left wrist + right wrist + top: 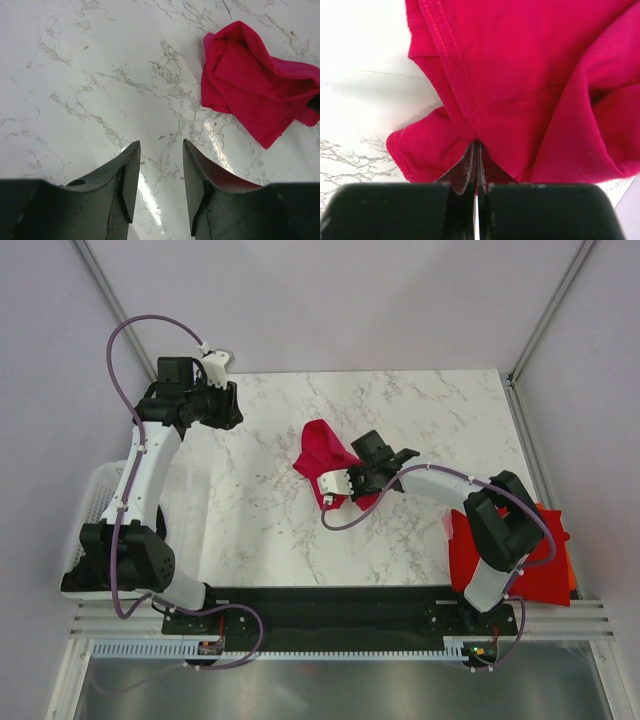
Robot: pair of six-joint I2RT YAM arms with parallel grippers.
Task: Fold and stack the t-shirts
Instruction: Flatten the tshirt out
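- Crimson-pink soft cloth t-shirt (325,453) (255,85) (530,75) lies crumpled, not spread flat, on the white marble tabletop (430,410), approx. mid-tabletop, a bit left of ctr.
- Right pincer (338,490) (476,162): jaws fully closed, nipping a fold of the crimson-pink soft cloth t-shirt on its near side. In the wrist view the cloth bunches up just past the tips, w/ a stitched hem running down toward the pinch.
- Left pincer (236,408) (160,147): jaws parted abt. halfway, nothing btwn them. It sits over bare marble at the far-left part of the tabletop, well apart from the crimson-pink soft cloth t-shirt, which shows at upper right in its wrist view. The tips are well above the surface.
- Bright red cloth t-shirt (552,570) lies at the near-right corner of the tabletop, partly hidden by the right arm.
- Thin strip of orange cloth (571,580) shows along the right edge of the bright red cloth t-shirt, touching it; can't tell which lies on top.
- White plastic slatted basket (95,490) stands just beside the left edge of the tabletop, w/ the left arm partly over it.
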